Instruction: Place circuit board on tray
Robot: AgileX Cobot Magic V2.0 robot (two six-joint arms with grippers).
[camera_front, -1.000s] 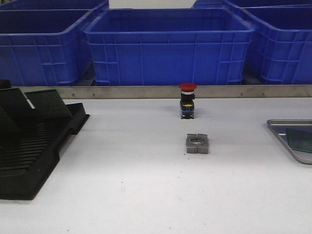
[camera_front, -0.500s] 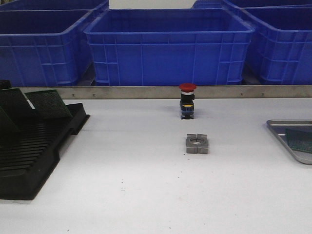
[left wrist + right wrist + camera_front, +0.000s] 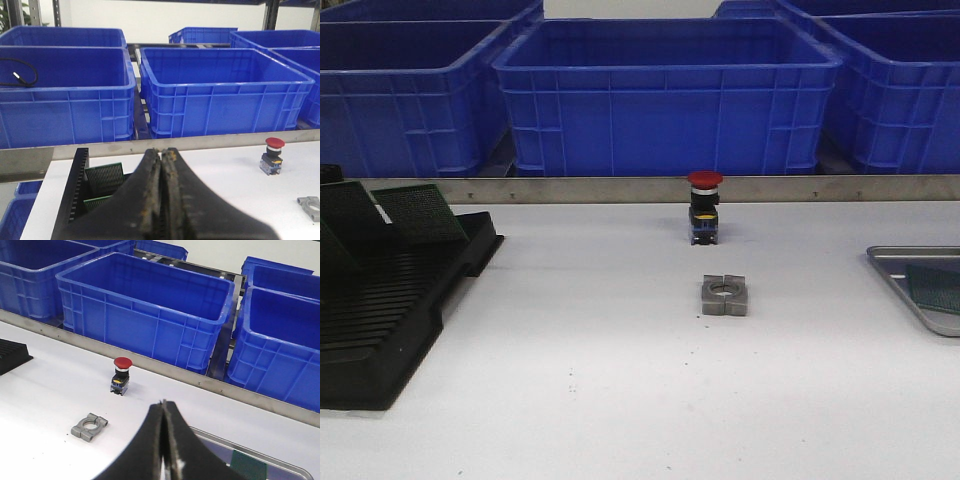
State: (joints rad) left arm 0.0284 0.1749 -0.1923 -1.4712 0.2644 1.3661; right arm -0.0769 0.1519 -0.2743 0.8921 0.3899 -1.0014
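A: Left hand: fingers pressed together, nothing between them. Right hand: likewise closed and empty. Neither visible in the front view.

B: Location of the task items?

A: Green perforated rectangular circuit boards standing tilted in the black slotted plastic rack at the left edge of the white tabletop. Shallow silver-grey metal tray with raised rim at the far right edge, partly cut off. One green board already lying flat inside it, also seen in the right wrist view.

B: Governing relation for the next move?

A: Rack boards just below and ahead of the left hand in the left wrist view; tray just beside the right hand. Left arm judged nearer for a pick, right arm nearer for placing. Board faces leaning back, top edges running across the slots; exact lean hard to judge.

B: Obstacles between?

A: Red-capped emergency-stop push button and grey metal clamp block mid-tabletop, well apart from both rack and tray. Large blue plastic crates behind the rail.
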